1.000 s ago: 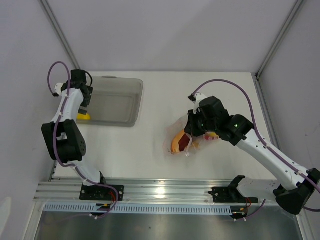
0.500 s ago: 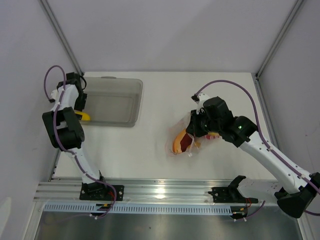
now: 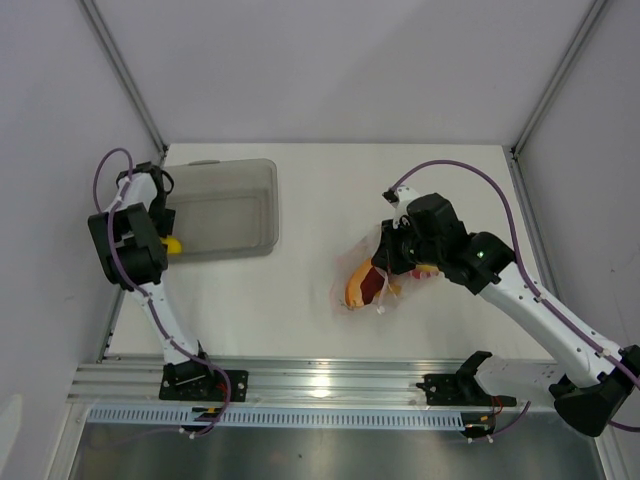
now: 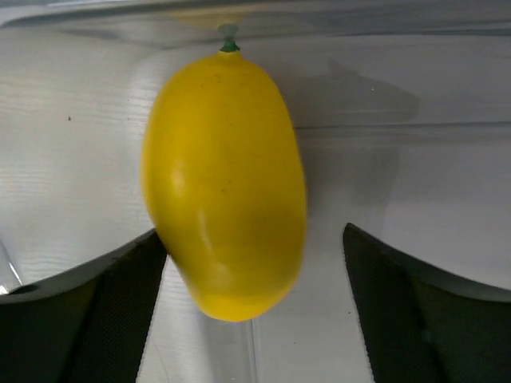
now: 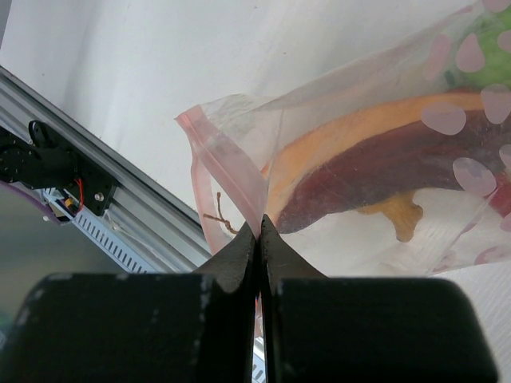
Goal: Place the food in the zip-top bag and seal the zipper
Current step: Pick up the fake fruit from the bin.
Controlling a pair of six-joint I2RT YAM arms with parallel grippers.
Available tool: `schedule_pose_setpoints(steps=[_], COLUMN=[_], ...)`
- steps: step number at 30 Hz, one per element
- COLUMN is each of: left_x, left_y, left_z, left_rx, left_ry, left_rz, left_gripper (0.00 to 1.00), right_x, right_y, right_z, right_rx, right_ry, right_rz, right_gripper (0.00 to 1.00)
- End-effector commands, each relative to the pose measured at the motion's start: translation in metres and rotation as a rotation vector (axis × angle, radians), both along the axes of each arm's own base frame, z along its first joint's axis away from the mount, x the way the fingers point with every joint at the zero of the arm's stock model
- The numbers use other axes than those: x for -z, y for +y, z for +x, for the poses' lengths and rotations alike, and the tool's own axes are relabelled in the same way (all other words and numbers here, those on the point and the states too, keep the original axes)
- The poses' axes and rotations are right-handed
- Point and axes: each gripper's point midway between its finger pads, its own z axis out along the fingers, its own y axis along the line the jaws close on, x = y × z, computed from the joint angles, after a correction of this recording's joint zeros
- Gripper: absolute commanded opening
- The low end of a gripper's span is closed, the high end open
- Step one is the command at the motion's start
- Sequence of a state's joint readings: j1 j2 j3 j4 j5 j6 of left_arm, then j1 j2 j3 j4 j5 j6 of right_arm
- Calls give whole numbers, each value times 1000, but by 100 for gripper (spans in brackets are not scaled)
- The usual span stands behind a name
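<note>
From overhead, the left arm (image 3: 128,250) was folded over the left edge of the grey tray (image 3: 235,175), and its own links hid its tip. Only a sliver of the yellow piece (image 3: 173,243) showed at the tray's near-left corner. The black head of the right arm (image 3: 520,295) covered the far-right end of the zip-top bag (image 3: 362,280), which lay on the bench (image 3: 320,200) well apart from the tray. The bag's long axis ran from near-left to far-right. We could make out an orange piece and a dark red one inside, little else.

In the left wrist view, the left pincer (image 4: 251,231) stood wide apart, its fingers cut off at the bottom edge. The yellow piece lay between them on the tray floor, against the left finger and clear of the right. Its long axis pointed away, green-tipped end towards the tray wall.

In the right wrist view, the right pincer (image 5: 259,227) was closed together on the bag's mouth edge, where the pinkish zipper (image 5: 219,171) ran down to the fingertips. The orange piece (image 5: 335,148) and dark red piece (image 5: 375,171) lay side by side in the bag, slanting away to the upper right. A green fruit (image 5: 495,68) was cut off at the corner. The rail (image 5: 120,191) showed on the left.
</note>
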State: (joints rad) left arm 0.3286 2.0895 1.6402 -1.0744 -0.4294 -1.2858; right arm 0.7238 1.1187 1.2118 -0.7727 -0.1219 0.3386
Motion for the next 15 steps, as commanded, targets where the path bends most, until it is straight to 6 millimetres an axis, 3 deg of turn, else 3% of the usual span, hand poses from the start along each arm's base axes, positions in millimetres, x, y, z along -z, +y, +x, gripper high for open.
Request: schedule_pose_setpoints(steps=[1, 3, 4, 6, 7, 8, 9, 10, 13, 15], left_x=[-10, -8, -9, -8, -9, -10, -11, -13, -29, -50], left_y=[4, 3, 3, 1, 2, 1, -1, -1, -8, -20], left_z=[-1, 0, 3, 5, 7, 8, 9, 12, 18, 22], left_rx=[-49, -53, -52, -42, -39, -24, -13, 1, 42, 96], left_ry=[4, -8, -21, -33, -43, -46, -56, -74, -142, -191], left_rz=[-12, -28, -33, -52, -54, -55, -65, -66, -63, -60], left_gripper=[84, 71, 56, 42, 27, 20, 5, 1, 1, 0], right_x=[-17, -19, -21, -23, -21, -22, -20, -20, -20, -21], right_y=[1, 1, 1, 1, 0, 0, 0, 0, 0, -1], right_z=[2, 2, 3, 2, 2, 3, 4, 4, 6, 10], right_rx=[1, 4, 9, 9, 11, 15, 17, 16, 26, 36], right_ry=[-46, -50, -53, -55, -53, -55, -51, -53, -49, -48], right_rz=[47, 52, 57, 61, 57, 59, 54, 52, 44, 36], right_gripper=[0, 0, 0, 0, 0, 0, 0, 0, 0, 0])
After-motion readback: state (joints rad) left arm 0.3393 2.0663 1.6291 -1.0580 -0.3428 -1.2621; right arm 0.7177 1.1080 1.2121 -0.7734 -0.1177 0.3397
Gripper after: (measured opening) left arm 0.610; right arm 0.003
